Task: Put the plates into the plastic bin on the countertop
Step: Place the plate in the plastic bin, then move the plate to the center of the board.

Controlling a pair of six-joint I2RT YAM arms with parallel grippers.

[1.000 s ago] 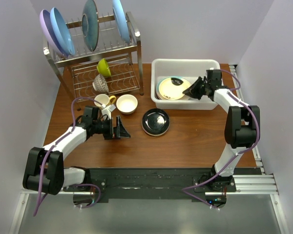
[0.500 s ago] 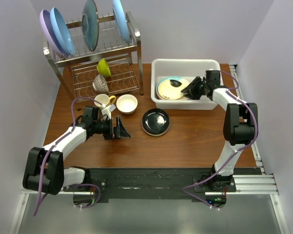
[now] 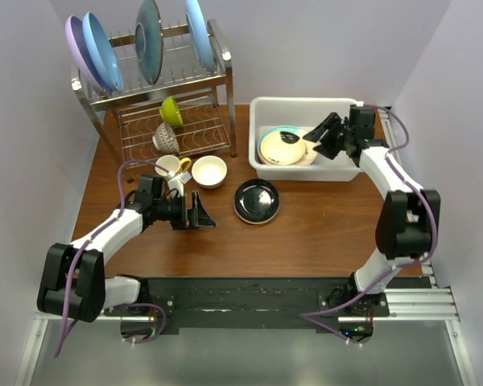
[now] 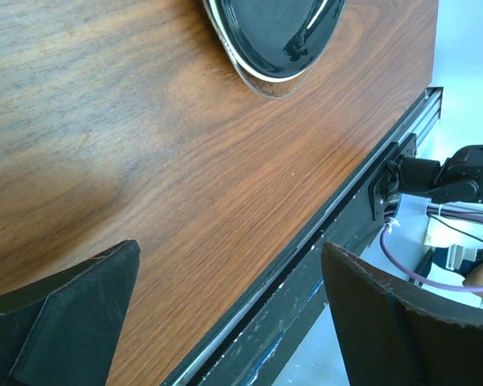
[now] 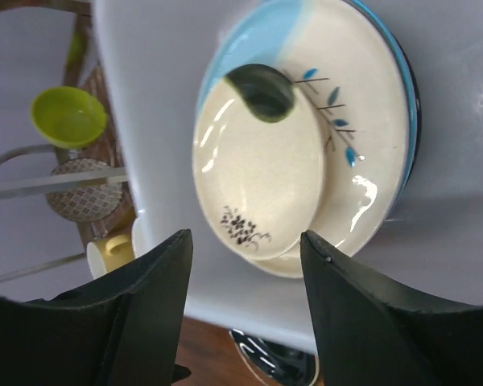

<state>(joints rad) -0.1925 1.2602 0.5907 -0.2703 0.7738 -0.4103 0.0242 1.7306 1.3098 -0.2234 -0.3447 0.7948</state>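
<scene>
The white plastic bin point(image 3: 306, 102) stands on the countertop point(image 3: 306, 233) at the back right. In it a small cream plate point(image 5: 258, 173) lies on a teal-and-cream plate point(image 5: 362, 121). My right gripper point(image 3: 319, 137) hovers over the bin's right part, open and empty, just above the stacked plates point(image 3: 283, 145). A glossy black plate point(image 3: 256, 200) rests on the wood in front of the bin and shows at the top of the left wrist view point(image 4: 274, 28). My left gripper point(image 3: 203, 211) stands open and empty left of that black plate, low over the countertop point(image 4: 145, 121).
A steel wire rack point(image 3: 217, 76) at the back left holds large blue, lilac and teal plates, with a green bowl point(image 3: 171, 110) and a patterned cup point(image 3: 165, 138) on its lower shelf. A yellow mug point(image 3: 171, 166) and a cream bowl point(image 3: 209, 170) stand in front of it.
My right gripper has opened and let go of the small cream plate, which now lies on the teal-and-cream plate. It has drawn up and back a little. The left arm has not moved.
</scene>
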